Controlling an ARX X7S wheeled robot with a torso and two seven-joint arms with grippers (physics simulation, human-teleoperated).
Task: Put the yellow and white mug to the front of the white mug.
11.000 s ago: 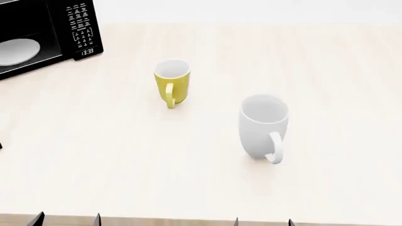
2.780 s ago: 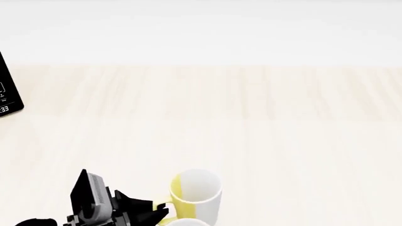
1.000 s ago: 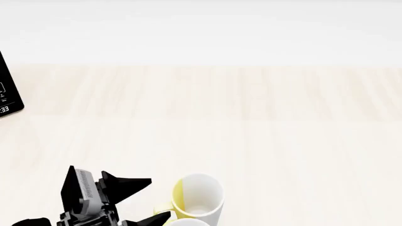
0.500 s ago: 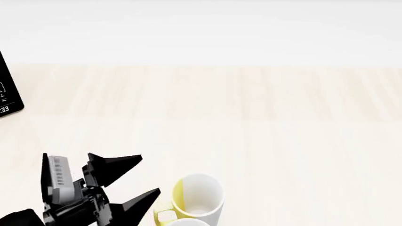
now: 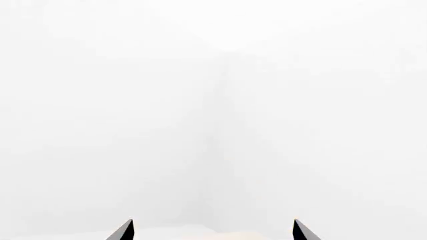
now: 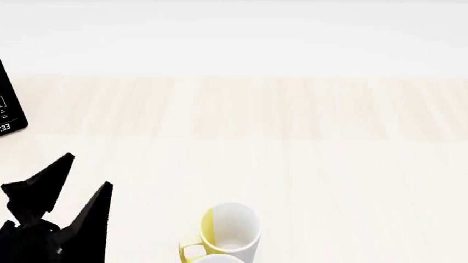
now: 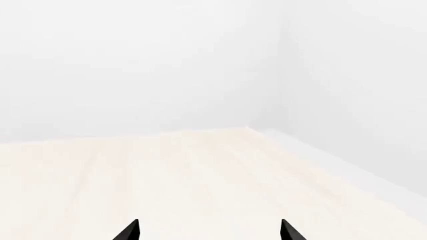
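The yellow and white mug (image 6: 230,230) stands upright near the bottom edge of the head view, its yellow handle (image 6: 192,251) toward the left. Just below it a thin strip of a white rim (image 6: 218,258), likely the white mug, shows at the frame's bottom edge. My left gripper (image 6: 87,172) is open and empty, raised at the lower left, well apart from the mug; in the left wrist view its tips (image 5: 212,229) frame only white wall. My right gripper (image 7: 209,229) is open and empty over bare table in the right wrist view; it is out of the head view.
A black microwave's corner (image 6: 9,112) stands at the left edge of the head view. The pale wood table (image 6: 292,137) runs back to a white wall. In the right wrist view the table's far corner (image 7: 247,129) meets the walls.
My left gripper opened and let go of the mug's handle. It then drew back to the left and rose. The mug stays standing where it was set.
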